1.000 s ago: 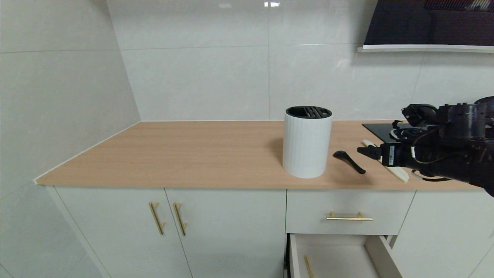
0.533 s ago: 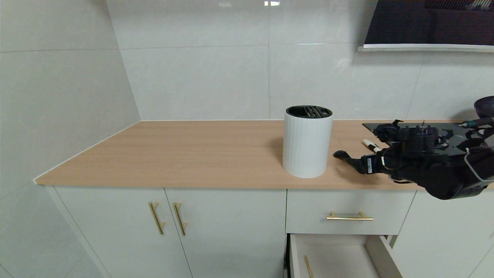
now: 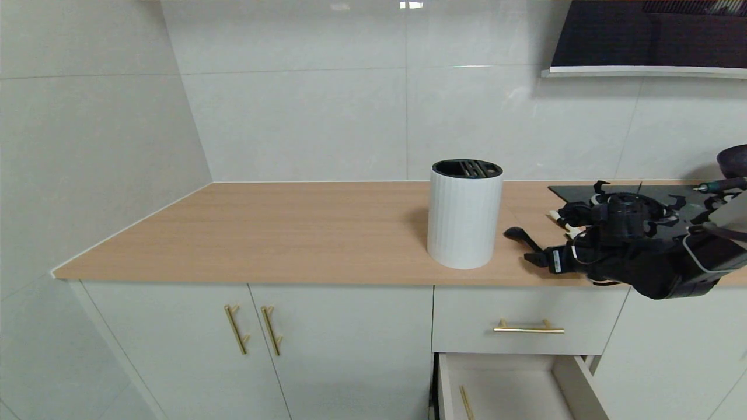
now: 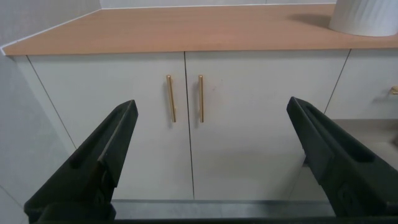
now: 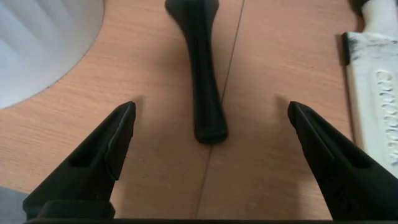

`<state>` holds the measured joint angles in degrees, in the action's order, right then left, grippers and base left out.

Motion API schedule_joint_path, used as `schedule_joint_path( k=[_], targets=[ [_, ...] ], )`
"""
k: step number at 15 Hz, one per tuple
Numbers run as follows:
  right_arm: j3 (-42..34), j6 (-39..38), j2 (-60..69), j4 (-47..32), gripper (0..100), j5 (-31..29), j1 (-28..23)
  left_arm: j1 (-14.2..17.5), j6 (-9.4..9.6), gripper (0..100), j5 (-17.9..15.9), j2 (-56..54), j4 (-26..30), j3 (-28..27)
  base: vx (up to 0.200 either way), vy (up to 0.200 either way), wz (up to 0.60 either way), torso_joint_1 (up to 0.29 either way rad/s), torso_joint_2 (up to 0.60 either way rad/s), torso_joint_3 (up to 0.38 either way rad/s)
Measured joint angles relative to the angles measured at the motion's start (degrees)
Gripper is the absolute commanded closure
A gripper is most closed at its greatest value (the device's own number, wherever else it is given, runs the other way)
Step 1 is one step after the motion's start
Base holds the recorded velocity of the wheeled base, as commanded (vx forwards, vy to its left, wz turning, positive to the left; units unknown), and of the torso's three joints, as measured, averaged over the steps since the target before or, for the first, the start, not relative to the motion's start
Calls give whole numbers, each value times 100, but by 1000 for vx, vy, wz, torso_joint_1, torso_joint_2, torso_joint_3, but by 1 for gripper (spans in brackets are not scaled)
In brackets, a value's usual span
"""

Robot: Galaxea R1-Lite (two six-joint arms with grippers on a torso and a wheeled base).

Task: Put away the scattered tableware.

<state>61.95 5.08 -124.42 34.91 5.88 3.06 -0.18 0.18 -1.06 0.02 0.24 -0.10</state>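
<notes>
Handle (image 5: 204,68) ahead of splayed right gripper (image 5: 210,115)

On my head camera the right gripper (image 3: 543,245) and its wrist cover the handle end of the black utensil (image 3: 516,234). All I get of the white-handled knife (image 3: 556,216) is a sliver behind them, and I can't make out its blade. The right wrist feed crops the utensil's head, so I can't say whether it's a spoon or a ladle, and it cuts the white holder (image 5: 37,43) down to one curved corner. The open drawer (image 3: 575,388) runs off the bottom edge, and a dark vessel (image 3: 734,158) is clipped at the right.
</notes>
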Motion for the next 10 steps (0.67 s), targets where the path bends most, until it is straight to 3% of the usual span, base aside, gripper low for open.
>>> schedule_joint_path(
  k=[8, 9, 10],
  targets=[
    [83, 0, -168, 33, 0, -46, 99, 0, -2, 0, 2, 0, 2, 0, 0, 0, 0, 0, 0, 0],
    [89, -5, -183, 37, 100, -44, 107, 0, 0, 0, 0, 0, 2, 0, 0, 0, 0, 0, 0, 0],
    [91, -7, -196, 41, 100, -41, 115, 0, 0, 0, 0, 0, 2, 0, 0, 0, 0, 0, 0, 0]
  ],
)
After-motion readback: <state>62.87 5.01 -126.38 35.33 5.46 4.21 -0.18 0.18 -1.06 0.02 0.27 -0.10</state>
